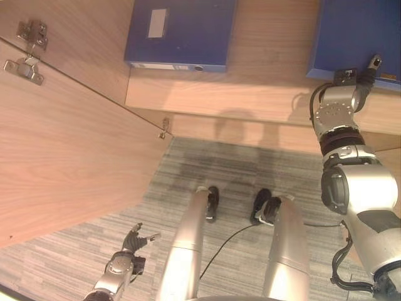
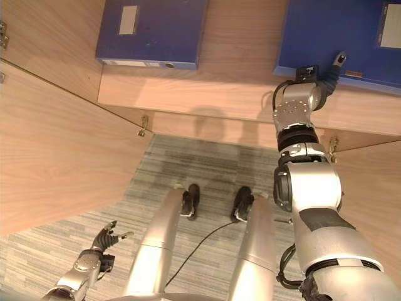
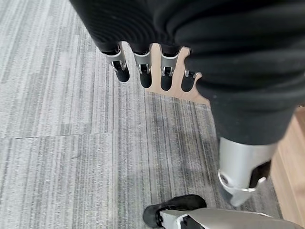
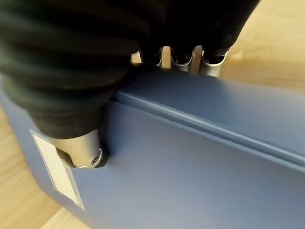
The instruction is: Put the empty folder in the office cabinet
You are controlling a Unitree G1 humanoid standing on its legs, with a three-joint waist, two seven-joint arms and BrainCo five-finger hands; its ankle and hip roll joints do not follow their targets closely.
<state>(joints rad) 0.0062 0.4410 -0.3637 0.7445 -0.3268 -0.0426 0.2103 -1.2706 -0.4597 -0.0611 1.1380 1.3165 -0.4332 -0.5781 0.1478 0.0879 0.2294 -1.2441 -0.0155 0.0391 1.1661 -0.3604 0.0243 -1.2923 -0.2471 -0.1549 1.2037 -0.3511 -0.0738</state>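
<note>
Here two blue folders [image 1: 182, 31] [image 2: 338, 34] lie on one cabinet shelf [image 1: 250, 88].

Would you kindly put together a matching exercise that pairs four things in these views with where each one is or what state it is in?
Things:
1. right hand
2. left hand
3. blue folder with the ring hole
4. cabinet door

Places or states:
A. lying flat on the shelf, untouched
B. swung open on the robot's left
C. low over the grey carpet, fingers relaxed, holding nothing
D. gripping the other blue folder at the shelf

Pairs: 1-D, 2-C, 3-A, 4-B
</note>
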